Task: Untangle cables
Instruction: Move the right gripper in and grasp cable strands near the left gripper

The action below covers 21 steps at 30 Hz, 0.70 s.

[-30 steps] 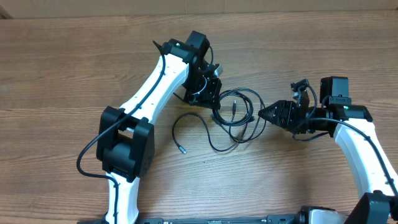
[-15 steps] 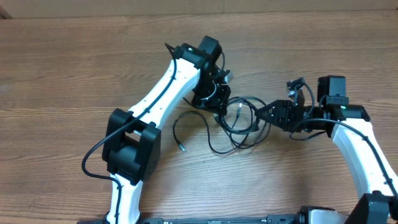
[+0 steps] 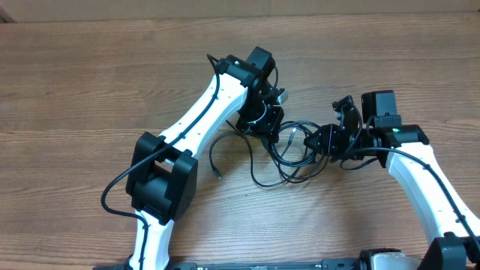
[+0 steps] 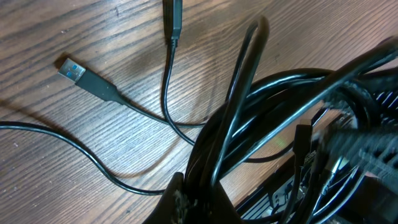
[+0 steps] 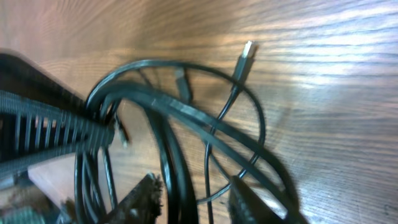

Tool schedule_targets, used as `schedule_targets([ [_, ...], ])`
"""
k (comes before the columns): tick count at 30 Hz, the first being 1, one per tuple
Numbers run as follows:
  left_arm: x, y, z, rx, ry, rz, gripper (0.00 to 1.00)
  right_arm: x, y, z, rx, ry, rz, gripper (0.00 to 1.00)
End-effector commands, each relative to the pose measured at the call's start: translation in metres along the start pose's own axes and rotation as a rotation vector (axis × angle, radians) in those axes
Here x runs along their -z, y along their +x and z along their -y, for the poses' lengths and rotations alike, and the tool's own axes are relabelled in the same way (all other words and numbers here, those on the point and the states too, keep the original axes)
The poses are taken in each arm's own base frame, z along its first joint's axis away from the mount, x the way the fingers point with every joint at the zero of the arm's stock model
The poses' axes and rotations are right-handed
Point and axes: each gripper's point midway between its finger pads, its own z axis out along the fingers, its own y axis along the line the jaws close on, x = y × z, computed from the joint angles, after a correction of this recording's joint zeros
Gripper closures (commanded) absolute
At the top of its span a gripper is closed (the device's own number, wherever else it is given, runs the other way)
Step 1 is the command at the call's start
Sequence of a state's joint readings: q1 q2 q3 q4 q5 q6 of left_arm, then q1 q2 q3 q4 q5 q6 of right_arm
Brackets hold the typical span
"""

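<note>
Cables [image 3: 289,152] sit in one knotted heap near the middle of the counter [image 3: 82,67], a little toward its right edge, and we judge the untangling barely begun. From above we see several black loops crossing one another between the two arms. Only one strand trails free toward the left edge, ending in a small plug [image 3: 218,177]. The left claw [image 3: 265,126] is on the side of the heap toward the far edge. In its wrist view the strands rise off the wood and bunch tightly into it, so we read it as clamped on the cables, while a USB plug [image 4: 78,73] lies loose on the counter beyond. The right claw [image 3: 324,140] meets the heap from the right-edge side, its fingers [image 5: 144,198] standing apart with a few strands running through the gap and nothing pinched. A silver-tipped plug [image 5: 247,51] rests flat beside the loops there. In our view nearly everything is left to do: the loops must be drawn apart, each plug end threaded back out of the coil, and every wire laid separately. No cable lies wholly clear of the others.
</note>
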<state>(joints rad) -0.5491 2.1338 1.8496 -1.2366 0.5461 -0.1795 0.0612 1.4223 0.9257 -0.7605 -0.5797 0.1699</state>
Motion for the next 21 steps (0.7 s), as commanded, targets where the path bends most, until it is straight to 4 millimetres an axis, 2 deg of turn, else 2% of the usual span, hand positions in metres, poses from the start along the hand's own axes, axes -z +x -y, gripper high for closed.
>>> schedule_targets([
  [1, 0.005, 0.001, 0.007, -0.023, 0.032, -0.001, 0.96, 0.003, -0.017, 0.0, 0.004, 0.03, 0.056, 0.68],
  [7, 0.005, 0.003, 0.007, -0.018, 0.031, -0.008, 0.96, 0.004, -0.029, -0.005, -0.012, 0.007, 0.101, 0.72],
  [13, 0.005, 0.002, 0.008, -0.019, 0.035, -0.007, 0.96, 0.003, -0.019, -0.002, -0.036, 0.018, 0.064, 0.72],
  [18, 0.005, 0.0, 0.016, -0.028, 0.081, -0.001, 0.96, 0.003, -0.013, 0.0, -0.053, 0.025, 0.039, 0.72],
  [21, 0.005, 0.0, 0.016, -0.028, 0.081, -0.001, 0.96, 0.003, -0.013, 0.0, -0.053, 0.025, 0.04, 0.8],
])
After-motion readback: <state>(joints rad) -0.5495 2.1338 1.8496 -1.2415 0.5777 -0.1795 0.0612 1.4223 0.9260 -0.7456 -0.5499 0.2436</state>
